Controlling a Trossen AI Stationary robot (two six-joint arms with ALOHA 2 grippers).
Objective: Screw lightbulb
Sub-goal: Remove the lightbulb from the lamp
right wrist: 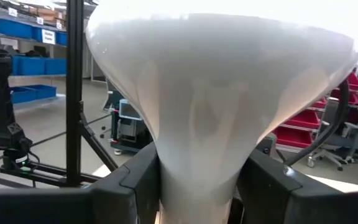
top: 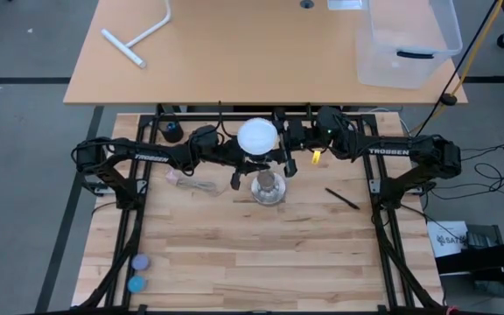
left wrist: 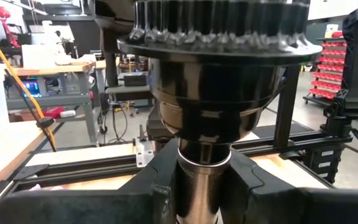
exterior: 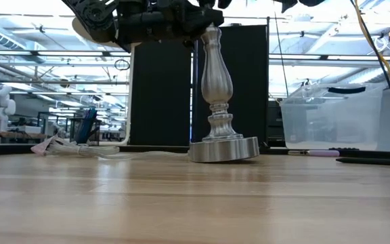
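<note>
Up top, both hands meet at the lamp post in the middle of the wooden counter.

From above, the lightbulb sits over the metal post, whose round base is tilted on the boards. The right hand is opening around the lightbulb's pale neck, one dark finger on each side of it. The left hand grips the post's stem just under the black socket, fingers pressed to either side. On the far tan table stands a clear plastic bin with a dark handle. A white T-shaped piece lies on that table too. Two small blue discs sit at the counter's near left corner, and a thin black stick lies to the post's right.
</note>
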